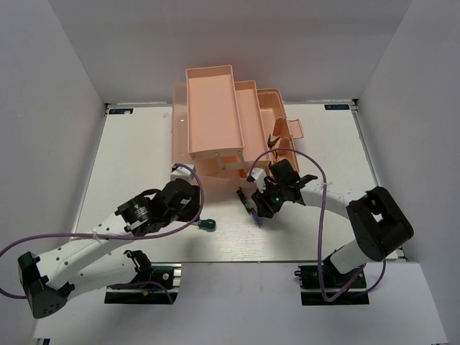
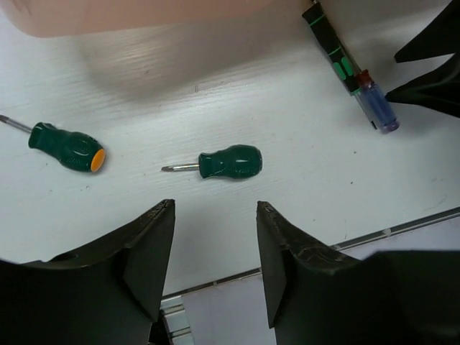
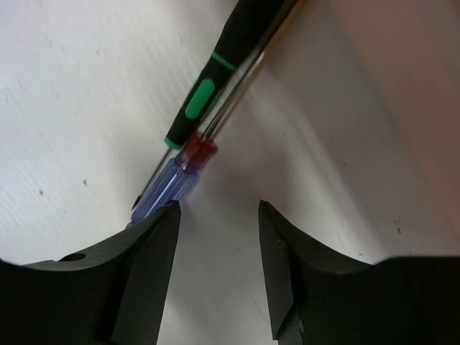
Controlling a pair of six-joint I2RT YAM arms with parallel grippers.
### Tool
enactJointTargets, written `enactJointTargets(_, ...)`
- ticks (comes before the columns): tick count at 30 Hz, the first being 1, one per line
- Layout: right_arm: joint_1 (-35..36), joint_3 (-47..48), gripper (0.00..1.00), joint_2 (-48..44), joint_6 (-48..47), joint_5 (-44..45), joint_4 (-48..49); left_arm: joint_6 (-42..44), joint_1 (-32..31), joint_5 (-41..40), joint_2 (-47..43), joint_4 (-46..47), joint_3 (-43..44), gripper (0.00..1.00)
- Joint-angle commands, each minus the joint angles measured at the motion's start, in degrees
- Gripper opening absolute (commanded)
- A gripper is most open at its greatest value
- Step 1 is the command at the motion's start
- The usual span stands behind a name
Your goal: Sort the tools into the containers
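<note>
The salmon-pink toolbox stands open at the far middle of the table. A green stubby screwdriver lies on the table just beyond my open, empty left gripper. An orange-green stubby screwdriver lies to its left. The slim purple-handled screwdriver lies beside a black tool with green marks. My right gripper is open and empty, its left finger by the purple handle's end. In the top view the green screwdriver lies between both grippers. Something yellow and black lies in the toolbox's right part.
The toolbox's lower edge is close behind the screwdrivers in the left wrist view and its wall is to the right in the right wrist view. The right gripper's fingers reach in near the purple screwdriver. White walls enclose the table.
</note>
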Motion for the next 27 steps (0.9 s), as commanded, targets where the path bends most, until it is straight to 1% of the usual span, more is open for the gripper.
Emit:
enactJointTargets(1,1.97,-0.18,0.54,-0.35,5.64,4.38,6.11,-2.24,-0.18,-0.52,-1.58,1.81,-1.41,0.60)
enactJointTargets(7,3.64,-0.44,0.54,-0.25,7.05,6.23,6.64,-2.77,-0.18,0.63,-0.53,4.71,-2.65,0.60)
enactJointTargets(14,4.26,1.58,0.51,-2.36,10.55,4.47,3.39,-2.24,-0.18,2.39,1.76,8.50,-3.18,0.60)
enactJointTargets(22,6.63,3.25,0.48,-3.77,13.38,3.51,1.37,-1.72,-0.18,2.91,2.29,9.64,-3.18,0.60)
enactJointTargets(27,7.77,2.63,0.48,-3.16,13.11,5.70,1.63,-1.72,-0.71,2.91,2.29,10.17,-3.18,0.60)
